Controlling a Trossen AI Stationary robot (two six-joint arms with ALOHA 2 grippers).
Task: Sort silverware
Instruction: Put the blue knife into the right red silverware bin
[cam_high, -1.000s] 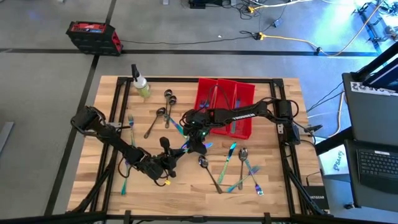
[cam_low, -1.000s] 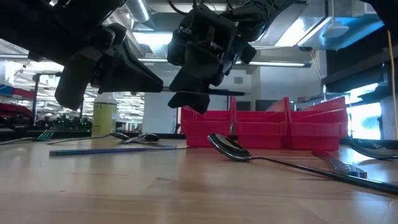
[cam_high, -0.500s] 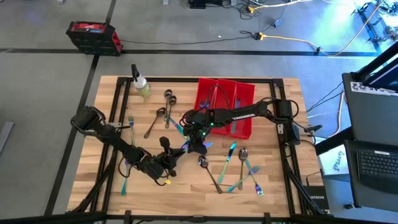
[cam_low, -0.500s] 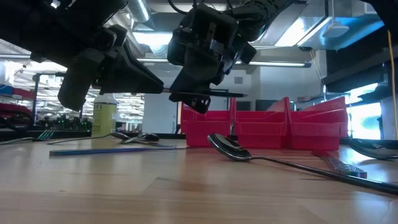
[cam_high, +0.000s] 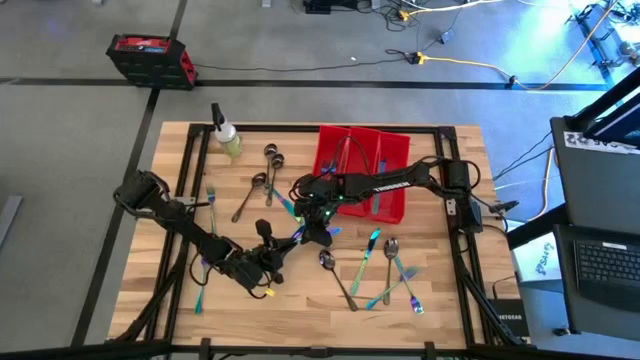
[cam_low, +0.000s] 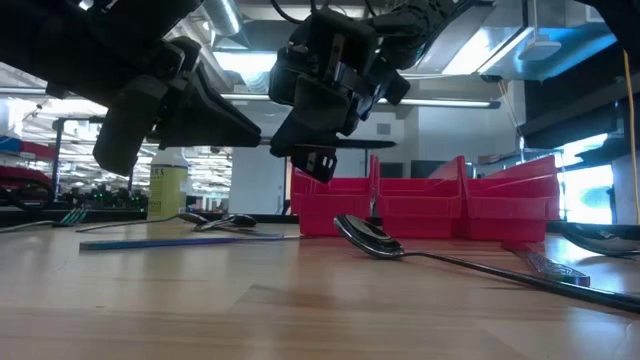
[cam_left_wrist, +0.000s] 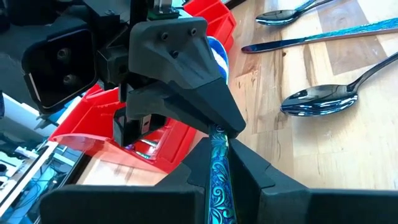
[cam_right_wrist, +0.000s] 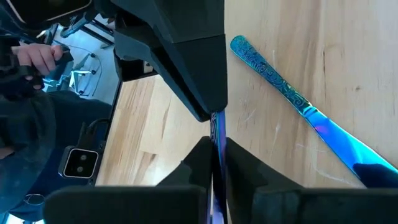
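Note:
A slim iridescent blue piece of silverware (cam_low: 350, 145) with a patterned handle hangs level above the table's middle, between my two grippers. My left gripper (cam_high: 289, 241) reaches in from the near left and is shut on it. My right gripper (cam_high: 313, 227) comes from the red bins' side and is shut on the same piece. In the low view my left gripper (cam_low: 250, 138) stands left of my right gripper (cam_low: 312, 152). More silverware lies flat on the wood: spoons (cam_high: 262, 180), a fork (cam_high: 211, 195), a knife (cam_right_wrist: 292, 99). My left gripper pinches the patterned handle (cam_left_wrist: 217, 171) between its two fingers, which lie along the piece. It comes almost level from the table's near left. The piece sticks out forward, lifted clear of the table. My right gripper pinches the same piece (cam_right_wrist: 216, 134) edge-on between its two fingers, close in front of my left gripper's fingertips (cam_right_wrist: 208, 106). It slants down from the table's far right. The piece stays level and clear of the wood.
Red bins (cam_high: 362, 170) stand at the far middle, just behind my right arm. A spray bottle (cam_high: 228, 140) is at the far left. Spoons, forks and knives (cam_high: 385, 265) lie scattered at the near right. A person's hand (cam_right_wrist: 34, 56) shows beyond the table.
My right gripper has shut on the raised piece, which my left gripper kept holding. Neither arm has shifted, and the piece has stayed level in the air.

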